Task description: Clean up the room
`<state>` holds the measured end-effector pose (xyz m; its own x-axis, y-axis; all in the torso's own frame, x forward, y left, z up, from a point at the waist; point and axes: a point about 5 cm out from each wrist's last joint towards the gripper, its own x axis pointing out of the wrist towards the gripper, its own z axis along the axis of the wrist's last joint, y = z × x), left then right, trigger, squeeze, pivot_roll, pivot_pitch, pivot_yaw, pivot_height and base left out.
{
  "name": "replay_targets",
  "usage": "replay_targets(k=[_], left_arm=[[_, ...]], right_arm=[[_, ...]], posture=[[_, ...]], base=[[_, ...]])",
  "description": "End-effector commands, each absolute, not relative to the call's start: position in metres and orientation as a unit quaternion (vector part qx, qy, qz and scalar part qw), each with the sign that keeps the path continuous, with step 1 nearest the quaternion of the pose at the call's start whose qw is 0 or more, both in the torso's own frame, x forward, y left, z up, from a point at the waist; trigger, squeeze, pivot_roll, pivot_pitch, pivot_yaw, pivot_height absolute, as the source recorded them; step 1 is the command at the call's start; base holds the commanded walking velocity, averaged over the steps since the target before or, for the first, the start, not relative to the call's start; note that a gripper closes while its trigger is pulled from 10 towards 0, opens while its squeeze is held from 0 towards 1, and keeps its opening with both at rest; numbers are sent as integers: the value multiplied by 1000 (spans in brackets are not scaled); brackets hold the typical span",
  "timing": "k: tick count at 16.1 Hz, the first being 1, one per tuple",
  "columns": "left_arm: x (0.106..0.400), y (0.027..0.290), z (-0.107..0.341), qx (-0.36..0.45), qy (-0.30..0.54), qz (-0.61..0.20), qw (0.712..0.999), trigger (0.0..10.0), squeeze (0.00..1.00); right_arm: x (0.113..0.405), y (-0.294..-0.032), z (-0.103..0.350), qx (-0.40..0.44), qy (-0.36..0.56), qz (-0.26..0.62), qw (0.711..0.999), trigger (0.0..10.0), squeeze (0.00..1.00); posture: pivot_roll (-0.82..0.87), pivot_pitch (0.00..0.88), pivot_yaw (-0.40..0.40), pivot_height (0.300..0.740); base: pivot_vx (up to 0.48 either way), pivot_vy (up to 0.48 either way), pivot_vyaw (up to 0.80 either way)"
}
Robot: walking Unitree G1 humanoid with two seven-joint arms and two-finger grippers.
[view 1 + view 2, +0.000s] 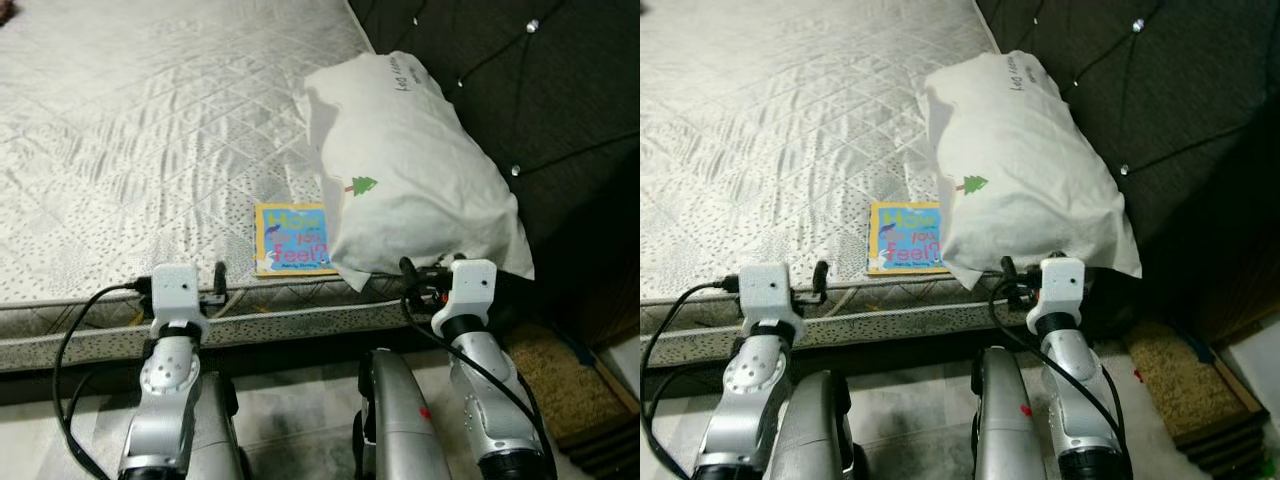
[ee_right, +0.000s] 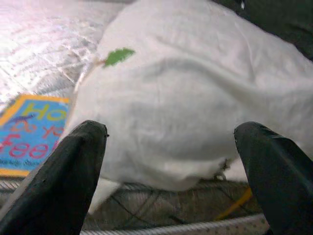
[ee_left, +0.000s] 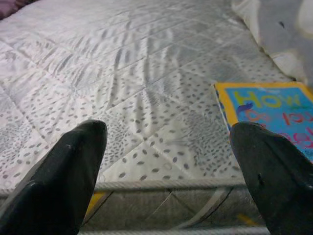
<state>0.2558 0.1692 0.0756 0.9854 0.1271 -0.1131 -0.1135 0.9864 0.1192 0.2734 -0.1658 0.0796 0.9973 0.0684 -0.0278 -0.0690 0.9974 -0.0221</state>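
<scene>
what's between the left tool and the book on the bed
Bare quilted mattress, nothing else. In the left wrist view the open left tool sits at the mattress edge, and the book lies just past one finger, partly under the pillow.

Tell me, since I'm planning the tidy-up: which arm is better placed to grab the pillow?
The right arm. The right claw is open and faces the white pillow at the mattress edge. The left claw, also open, points at bare mattress beside the book.
</scene>
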Motion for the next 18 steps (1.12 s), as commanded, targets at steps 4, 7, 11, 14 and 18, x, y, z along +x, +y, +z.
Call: replay_targets(k=[4, 7, 11, 14, 18], left_arm=[[252, 168, 72, 52, 76, 47, 995, 10000, 0], [251, 167, 70, 32, 89, 38, 995, 10000, 20], [255, 164, 69, 30, 87, 33, 995, 10000, 0], [256, 159, 68, 46, 86, 40, 994, 10000, 0], [254, 157, 60, 46, 110, 36, 992, 10000, 0]], right_arm=[[272, -172, 87, -4, -7, 18, 1000, 10000, 0], [273, -175, 95, -5, -24, 3, 1000, 10000, 0], [276, -175, 97, -5, -27, 7, 1000, 10000, 0], [277, -178, 98, -6, -26, 4, 1000, 10000, 0], [274, -181, 92, 4, -16, -7, 1000, 10000, 0]], posture=[[24, 44, -9, 618], [17, 28, 2, 650], [11, 3, -1, 693], [8, 0, 1, 726], [6, 0, 6, 740]], base=[[0, 0, 0], [0, 0, 0], [0, 0, 0], [0, 0, 0], [0, 0, 0]])
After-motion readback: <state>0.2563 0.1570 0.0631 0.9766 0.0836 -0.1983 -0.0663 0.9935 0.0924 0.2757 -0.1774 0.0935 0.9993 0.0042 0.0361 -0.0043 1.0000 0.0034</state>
